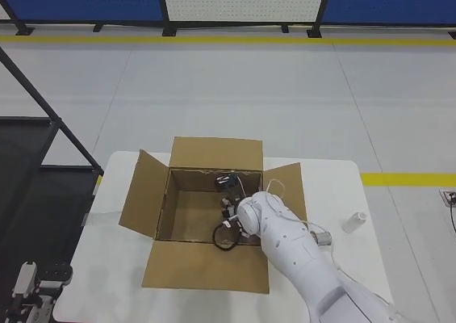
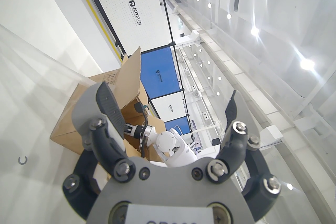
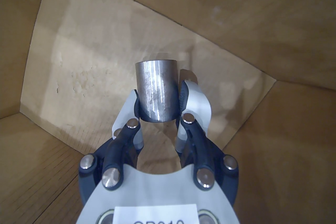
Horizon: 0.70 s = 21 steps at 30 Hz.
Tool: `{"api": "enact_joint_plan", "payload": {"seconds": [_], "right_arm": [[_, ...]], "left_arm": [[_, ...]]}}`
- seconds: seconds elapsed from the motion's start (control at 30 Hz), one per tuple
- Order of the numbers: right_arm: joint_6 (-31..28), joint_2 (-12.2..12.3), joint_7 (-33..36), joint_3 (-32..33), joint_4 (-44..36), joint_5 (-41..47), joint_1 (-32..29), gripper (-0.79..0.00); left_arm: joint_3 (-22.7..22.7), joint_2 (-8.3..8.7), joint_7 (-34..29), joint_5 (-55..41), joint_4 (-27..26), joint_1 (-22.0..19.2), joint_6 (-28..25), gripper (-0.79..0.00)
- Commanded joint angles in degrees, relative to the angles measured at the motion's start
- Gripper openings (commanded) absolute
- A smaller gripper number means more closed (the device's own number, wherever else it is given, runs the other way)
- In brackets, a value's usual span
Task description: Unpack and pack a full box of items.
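Left gripper (image 2: pixel 169 96): jaws wide apart, nothing between.
Box (image 2: pixel 78 114): cardboard, on white table (image 2: pixel 31 104), flap (image 2: pixel 130 78) raised.
Right arm (image 2: pixel 170 143): white, tip inside box.

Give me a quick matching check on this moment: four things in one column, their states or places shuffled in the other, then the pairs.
Things:
1. metal cylinder
2. cardboard box
3. white bottle
4. left gripper

States or places:
A. jaws spread, empty
B. on the table, outside the box
C. flaps folded out
D. clamped by the right gripper, down inside the box

Pairs: 1-D, 2-C, 3-B, 4-A.
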Motion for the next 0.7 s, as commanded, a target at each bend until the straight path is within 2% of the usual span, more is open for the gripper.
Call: {"api": "enact_joint_plan", "payload": {"seconds": [0.0, 0.37, 0.53, 0.67], "right_arm": [[-1.2, 0.3, -0.5, 0.2, -0.3, 0.0, 0.1, -0.785], [-12.9, 3.0, 0.0, 0.8, -5.3, -2.6, -0.9, -0.785], [-17.3, 5.2, -2.2, 1.8, -10.6, -4.5, -3.5, -0.785], [-17.8, 7.4, -2.7, 3.6, -17.5, -6.3, -7.0, -0.785]], "left_arm": [[0.1, -0.03, 0.0, 0.2, 0.0, 0.0, 0.1, 0.000], [0.7, -0.16, 0.1, 1.1, -0.5, -0.5, 0.4, 0.000], [0.8, -0.17, -0.1, 1.2, -0.5, -0.8, 0.7, 0.000], [0.9, -0.17, -0.3, 1.3, -0.5, -1.2, 1.0, 0.000]]}}
